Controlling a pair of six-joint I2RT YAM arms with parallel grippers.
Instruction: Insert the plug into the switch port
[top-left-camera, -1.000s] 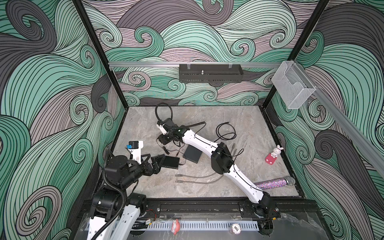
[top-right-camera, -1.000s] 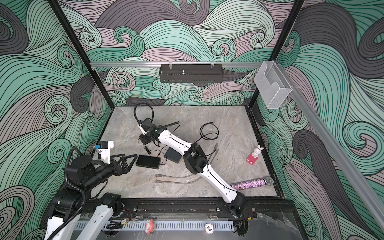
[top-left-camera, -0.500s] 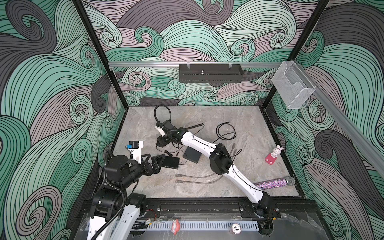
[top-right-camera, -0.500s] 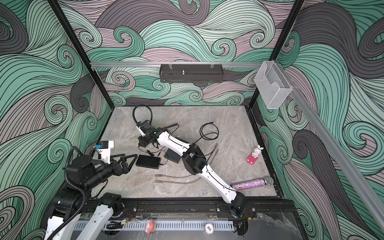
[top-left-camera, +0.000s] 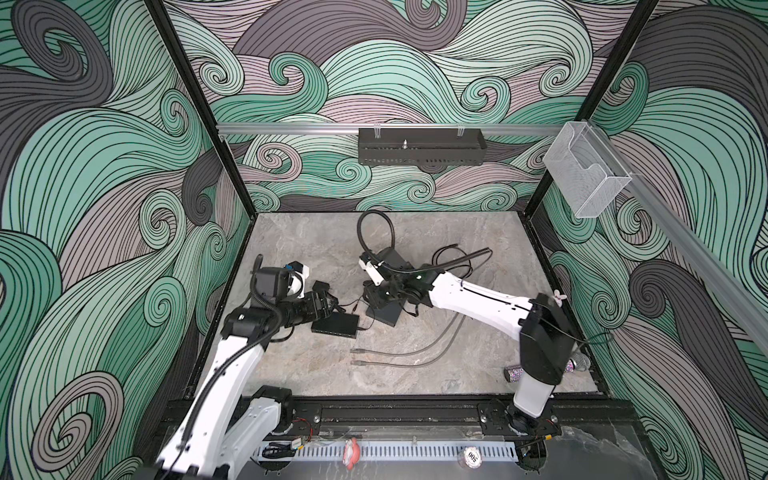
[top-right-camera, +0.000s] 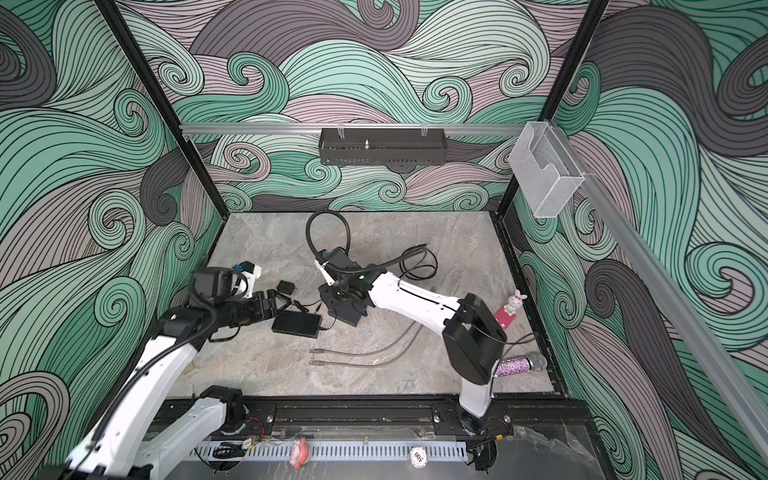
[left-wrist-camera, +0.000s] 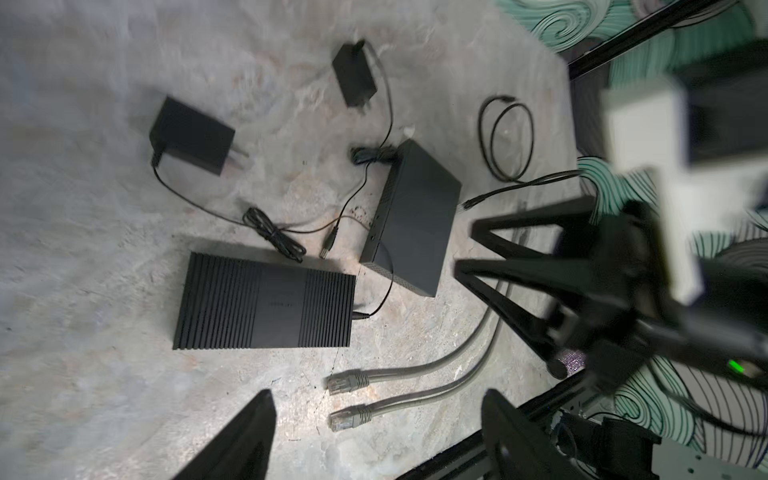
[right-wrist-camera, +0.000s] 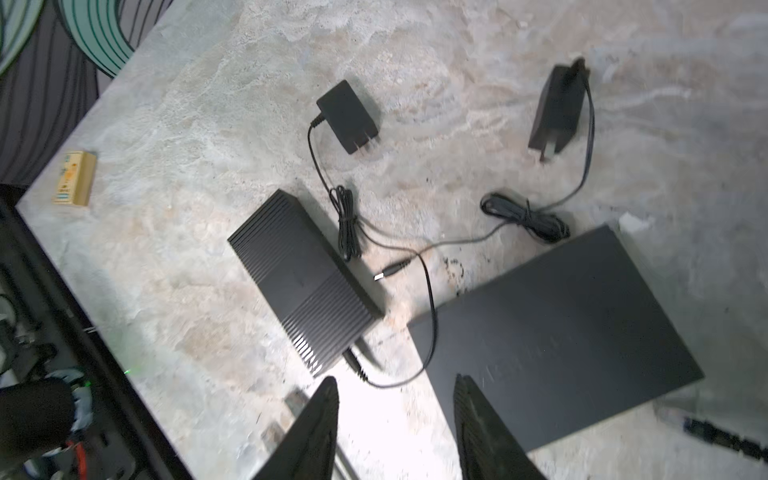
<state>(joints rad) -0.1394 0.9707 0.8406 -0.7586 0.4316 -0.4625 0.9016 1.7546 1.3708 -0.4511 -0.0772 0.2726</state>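
A ribbed black switch (top-left-camera: 336, 325) (left-wrist-camera: 266, 303) (right-wrist-camera: 303, 286) lies flat on the table, and a thin black cable's plug (left-wrist-camera: 360, 316) (right-wrist-camera: 353, 362) sits at its end face. Between it and a smooth black box (top-left-camera: 384, 316) (right-wrist-camera: 552, 332) lies a loose barrel plug (left-wrist-camera: 328, 245) (right-wrist-camera: 392, 270). My left gripper (top-left-camera: 327, 300) (left-wrist-camera: 378, 411) hovers open over the switch's left end, holding nothing. Over the smooth box hangs my right gripper (top-left-camera: 378, 297) (right-wrist-camera: 397, 395), also open, with bare table between its fingers.
Two grey network cables (top-left-camera: 399, 353) (left-wrist-camera: 349, 380) lie in front of the boxes. Two black wall adapters (left-wrist-camera: 193, 135) (left-wrist-camera: 353, 75) and a coiled black cable (top-left-camera: 453, 257) lie behind. A pink bunny (top-right-camera: 511, 309), a glitter microphone (top-right-camera: 519, 365) and a small yellow box (right-wrist-camera: 75, 178) sit near the edges.
The right arm has swung to the right, its gripper now over the smooth box. The left arm has come down and reached further in. Its jaws have narrowed a little but stay open.
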